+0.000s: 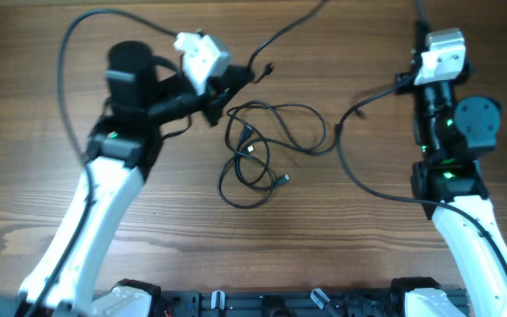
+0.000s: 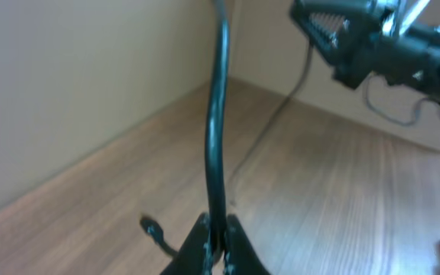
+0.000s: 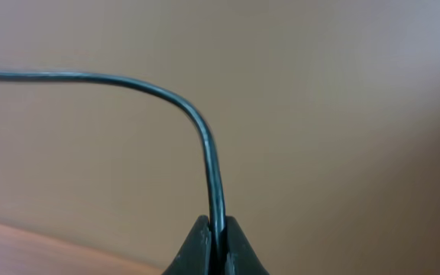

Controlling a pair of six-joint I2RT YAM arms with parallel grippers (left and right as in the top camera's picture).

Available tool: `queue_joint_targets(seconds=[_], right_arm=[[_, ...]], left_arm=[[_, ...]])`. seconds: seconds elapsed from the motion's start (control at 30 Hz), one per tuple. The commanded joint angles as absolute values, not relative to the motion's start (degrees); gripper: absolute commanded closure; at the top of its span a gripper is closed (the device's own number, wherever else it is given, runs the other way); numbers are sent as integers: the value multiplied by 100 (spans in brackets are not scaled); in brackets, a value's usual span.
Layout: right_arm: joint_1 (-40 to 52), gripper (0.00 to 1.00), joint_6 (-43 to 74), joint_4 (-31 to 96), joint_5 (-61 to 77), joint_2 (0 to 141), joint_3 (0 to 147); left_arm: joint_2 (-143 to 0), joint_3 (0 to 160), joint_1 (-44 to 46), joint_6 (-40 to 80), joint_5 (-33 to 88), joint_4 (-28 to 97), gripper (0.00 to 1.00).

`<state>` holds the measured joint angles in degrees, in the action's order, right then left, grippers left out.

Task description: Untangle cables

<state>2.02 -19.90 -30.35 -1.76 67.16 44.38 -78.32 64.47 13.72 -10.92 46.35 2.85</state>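
My left gripper [image 2: 217, 243] is pinched tight on a thin black cable [image 2: 218, 114] that rises ahead of it. My right gripper [image 3: 217, 243] is clamped on a similar strand [image 3: 208, 149]. The tangled cables [image 1: 267, 150] lie on the table [image 1: 324, 246] between the two, nearer the left.

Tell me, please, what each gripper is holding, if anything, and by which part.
Left gripper pinches a thin black flexible cable close to one end; right gripper likewise pinches a thin black cord mid-length.
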Motion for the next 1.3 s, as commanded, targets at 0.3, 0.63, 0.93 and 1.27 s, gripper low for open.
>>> queue_joint_targets(seconds=[0.3, 0.63, 0.93, 1.27], right_arm=[[-1411, 96, -4495, -2381, -1544, 7019, 4495], [-1949, 96, -7771, -4672, -2064, 7255, 4495], [-1949, 96, -6720, -2333, -749, 8020, 4495], [-1949, 0, -3640, -2220, 174, 9223, 4495]], left_arm=[[-9723, 6493, 2517, -375, 3743, -1785, 96], [-9850, 6493, 2974, -54, 3186, -2082, 96], [-10127, 6493, 3208, -56, 3179, -2082, 96], [-10127, 6493, 3186, -58, 3094, -2102, 96]])
